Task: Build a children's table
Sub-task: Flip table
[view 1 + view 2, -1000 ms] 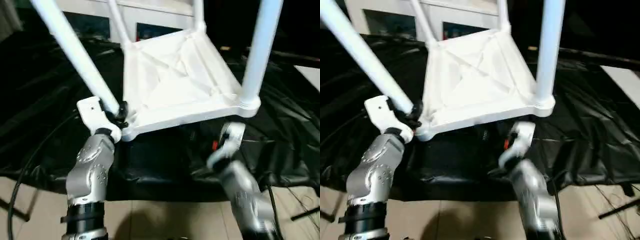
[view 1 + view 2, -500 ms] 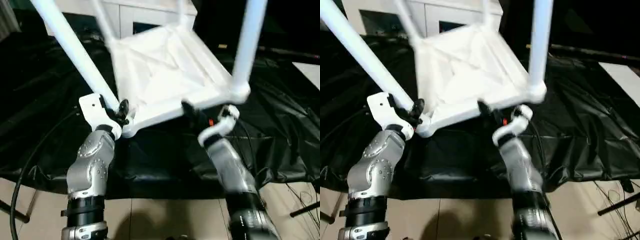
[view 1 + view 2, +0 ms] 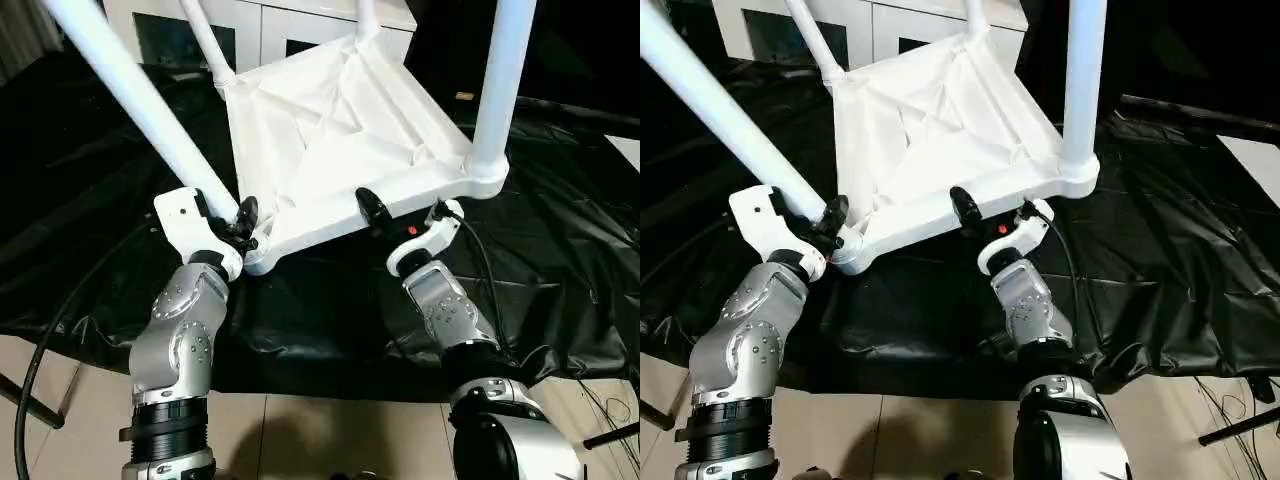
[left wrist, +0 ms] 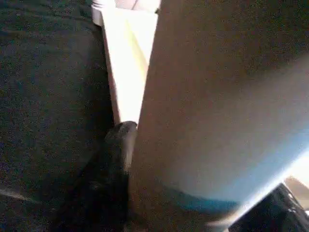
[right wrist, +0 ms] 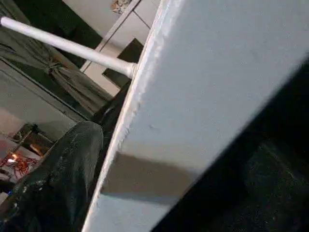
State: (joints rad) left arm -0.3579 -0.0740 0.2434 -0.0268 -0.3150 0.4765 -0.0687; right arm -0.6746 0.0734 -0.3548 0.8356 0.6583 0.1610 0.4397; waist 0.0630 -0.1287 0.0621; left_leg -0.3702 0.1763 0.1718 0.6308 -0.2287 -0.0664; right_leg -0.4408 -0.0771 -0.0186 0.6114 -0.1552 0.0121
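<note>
Black sheeting covers the counter (image 3: 90, 200), on which the inverted children's table (image 3: 330, 130) is held tilted. Its near leg (image 3: 150, 120) is clamped by the left gripper (image 3: 240, 222), the right gripper open at its front rim. Legs could be levered loose by uneven lifting.

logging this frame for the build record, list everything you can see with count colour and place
children's table: 1, white, upside down on the work table, near left corner held by the left pincer
legs: 4 in view, white to pale blue, one rising from each corner socket
work table: 1, draped in a black sheet, under the table
cabinet: 1, white with dark door panels, behind
floor: pale tiles, nearest the robot
left pincer: black, at the near left corner by a leg
right pincer: black, open at the near edge
</note>
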